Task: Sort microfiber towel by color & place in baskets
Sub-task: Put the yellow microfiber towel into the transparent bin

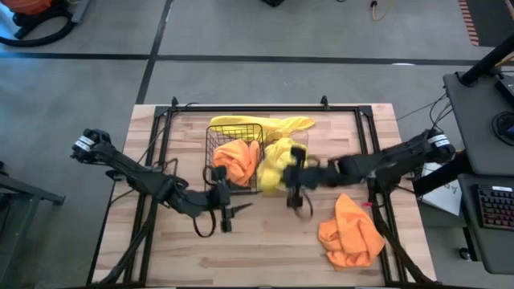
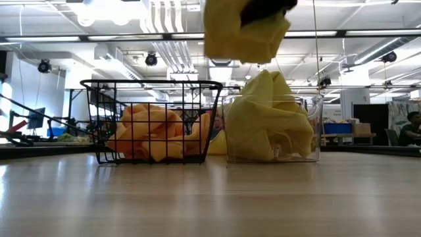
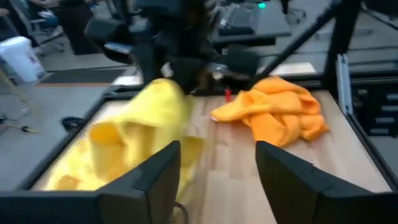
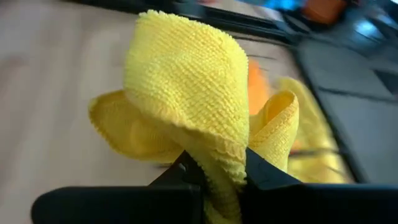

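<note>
My right gripper (image 1: 294, 186) is shut on a bright yellow towel (image 2: 245, 29), held above the clear plastic bin (image 2: 309, 131), which holds several yellow towels (image 2: 270, 122). The black wire basket (image 2: 105, 125) stands to the bin's left with orange towels (image 2: 148, 131) inside. Another yellow towel (image 1: 257, 124) lies on the table behind the baskets. A pile of orange towels (image 1: 351, 233) lies on the table at the near right. My left gripper (image 1: 226, 213) is open and empty, near the wire basket's near side. My right gripper pinches a bunched fold of the yellow towel (image 4: 219, 163) between its two fingers (image 4: 267, 177); several layers are gathered there. The towel hangs in loose folds (image 4: 180, 81) beyond the fingertips, lifted clear above the clear bin.
A black frame (image 1: 241, 108) runs along the table's far edge and its sides. The wooden top (image 1: 265, 249) is bare at the near middle and near left. Beyond the table the room shows desks and a person (image 2: 413, 128) at the right.
</note>
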Motion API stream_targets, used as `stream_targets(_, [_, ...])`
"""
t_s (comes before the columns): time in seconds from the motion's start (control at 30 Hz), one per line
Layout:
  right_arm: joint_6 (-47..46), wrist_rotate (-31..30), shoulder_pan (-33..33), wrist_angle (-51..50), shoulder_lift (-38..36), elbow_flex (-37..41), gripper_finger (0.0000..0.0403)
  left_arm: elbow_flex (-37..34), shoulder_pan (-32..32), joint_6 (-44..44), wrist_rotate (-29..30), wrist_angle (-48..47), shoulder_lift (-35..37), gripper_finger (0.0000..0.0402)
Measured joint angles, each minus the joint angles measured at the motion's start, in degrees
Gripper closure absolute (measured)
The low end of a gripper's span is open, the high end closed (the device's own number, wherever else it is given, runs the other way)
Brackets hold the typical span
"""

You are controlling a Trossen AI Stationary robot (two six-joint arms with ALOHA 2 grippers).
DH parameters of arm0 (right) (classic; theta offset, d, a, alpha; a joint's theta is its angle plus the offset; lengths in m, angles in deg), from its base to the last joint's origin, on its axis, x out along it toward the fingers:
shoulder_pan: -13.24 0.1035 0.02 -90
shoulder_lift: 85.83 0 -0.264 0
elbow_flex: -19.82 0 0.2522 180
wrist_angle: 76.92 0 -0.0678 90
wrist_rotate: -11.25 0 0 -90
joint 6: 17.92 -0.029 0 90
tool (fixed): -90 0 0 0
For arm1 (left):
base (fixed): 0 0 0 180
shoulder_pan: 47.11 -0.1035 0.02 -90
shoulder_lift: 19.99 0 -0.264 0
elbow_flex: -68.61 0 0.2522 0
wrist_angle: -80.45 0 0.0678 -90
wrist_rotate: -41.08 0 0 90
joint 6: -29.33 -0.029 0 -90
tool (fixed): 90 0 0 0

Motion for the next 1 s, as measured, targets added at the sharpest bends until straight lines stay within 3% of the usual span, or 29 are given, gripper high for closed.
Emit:
stream_targets(0.2, [-0.4,1.3,-15.9,1.3,-4.2,7.0,0.0378,-0.1,-0.1,0.1,4.4,-7.6,6.8,0.0185])
stream_targets(0.4, [-2.8,16.7,-27.4,13.6,-2.9,17.5,0.0378,-0.1,-0.1,2.6,6.5,-13.0,10.0,0.0192])
stream_targets(0.67, [-3.3,17.6,-30.9,22.7,0.6,24.4,0.0374,-0.1,0.3,2.9,6.4,-16.7,10.6,0.0209])
stream_targets(1.0, [-4.7,17.6,-31.1,25.0,5.0,24.7,0.0347,-0.1,0.3,2.2,3.6,-25.3,12.3,0.0237])
